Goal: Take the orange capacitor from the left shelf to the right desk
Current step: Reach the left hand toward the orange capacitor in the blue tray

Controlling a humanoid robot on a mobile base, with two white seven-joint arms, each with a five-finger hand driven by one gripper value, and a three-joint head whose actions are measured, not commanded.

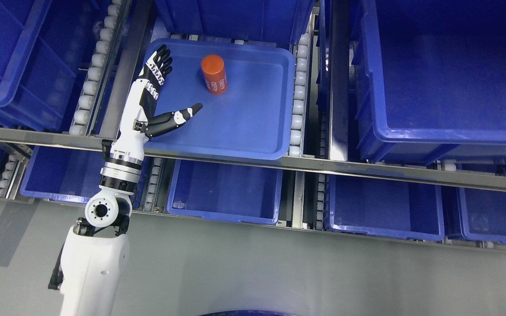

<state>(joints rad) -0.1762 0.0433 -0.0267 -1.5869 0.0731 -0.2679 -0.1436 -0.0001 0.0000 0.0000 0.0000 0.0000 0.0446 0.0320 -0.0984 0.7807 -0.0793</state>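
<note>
The orange capacitor (214, 74) stands in the blue tray (253, 131) on the shelf, at two o'clock from the left hand (158, 94). Its fingers (161, 61) are spread, thumb out, holding nothing. It should slide right, bracket the cylinder's middle, then close evenly.

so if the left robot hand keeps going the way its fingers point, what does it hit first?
Probably the far rim of the blue tray, then the blue bin behind it. The left robot hand points up-frame, left of the orange capacitor, so it likely misses it; depth unclear.
</note>
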